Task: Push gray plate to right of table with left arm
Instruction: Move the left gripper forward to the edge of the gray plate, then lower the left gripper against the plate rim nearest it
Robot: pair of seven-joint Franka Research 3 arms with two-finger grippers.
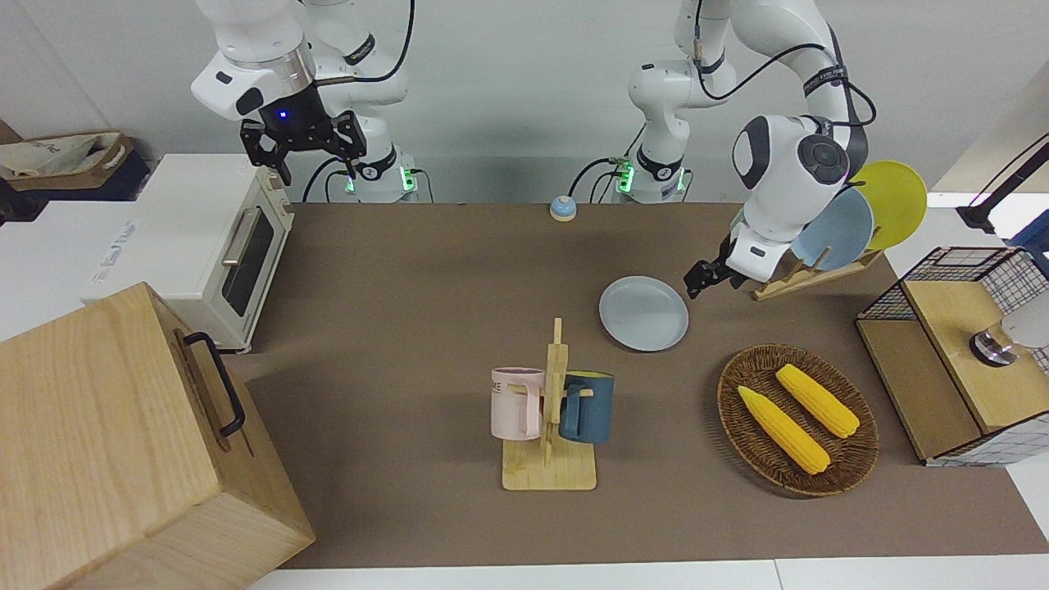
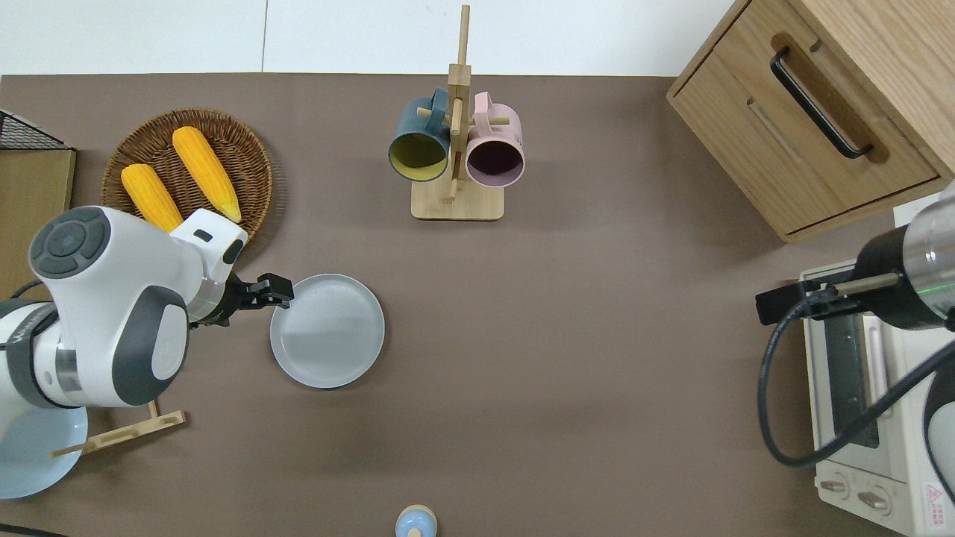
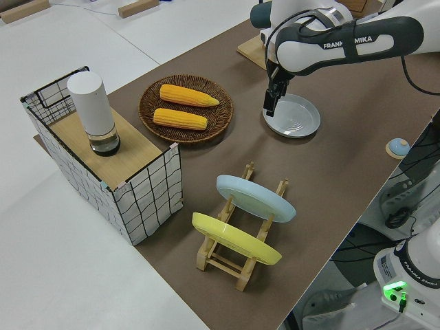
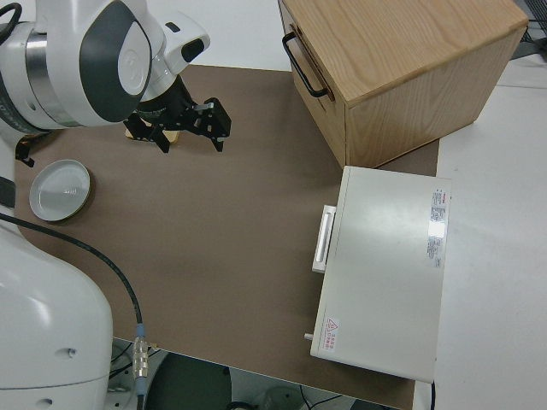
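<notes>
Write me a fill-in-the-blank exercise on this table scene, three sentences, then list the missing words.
1. The left gripper is at the rim of the gray ____.
2. The wicker basket holds two ears of ____.
3. The mug rack carries a pink mug and a dark ____ mug.

Missing words: plate; corn; blue

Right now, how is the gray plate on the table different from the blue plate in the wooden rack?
The gray plate lies flat on the table; the blue plate leans on edge in the wooden rack. The gray plate is pale and only faintly bluish; the blue plate is a clearer sky blue. The gray plate sits alone with the left gripper at its rim; the blue plate has a yellow plate beside it. Both are plain and round.
</notes>
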